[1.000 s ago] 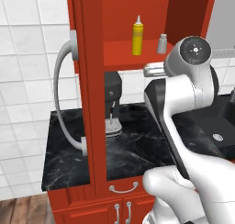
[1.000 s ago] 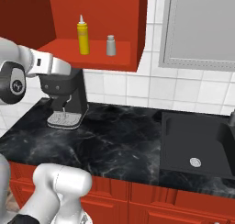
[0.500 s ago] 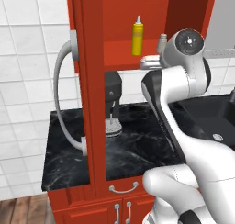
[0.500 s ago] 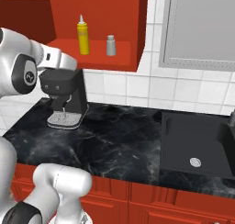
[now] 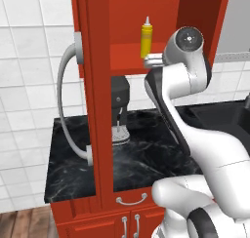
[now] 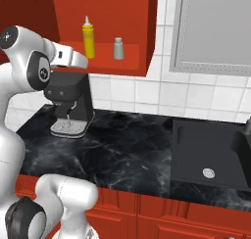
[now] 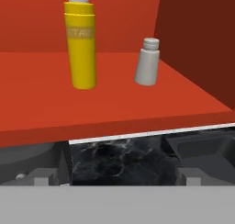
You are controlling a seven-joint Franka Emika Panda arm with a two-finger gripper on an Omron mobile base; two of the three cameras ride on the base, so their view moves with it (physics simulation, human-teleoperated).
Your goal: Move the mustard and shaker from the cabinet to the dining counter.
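The mustard [image 7: 81,46] stands upright on the shelf of the open red cabinet [image 7: 110,103], with the small grey shaker [image 7: 148,62] to its right, a little apart. My gripper [image 7: 114,179] is open, just in front of the shelf edge and slightly below it, with nothing between its fingers. In the right base view the gripper [image 6: 81,60] is close to the left of the mustard [image 6: 88,38] and the shaker [image 6: 118,48]. From the left base, the mustard [image 5: 146,37] shows above my hand [image 5: 152,61] and my arm hides the shaker.
The cabinet door [image 5: 92,110] stands swung open with its curved silver handle [image 5: 66,105]. A black coffee machine [image 6: 68,103] sits under the shelf on a black marble-veined countertop [image 6: 127,150]. A dark sink [image 6: 211,155] lies at the right.
My arm has swung up and in towards the cabinet shelf, bringing the hand near the mustard. It now covers the shaker in the left base view. Bottle and shaker have not moved.
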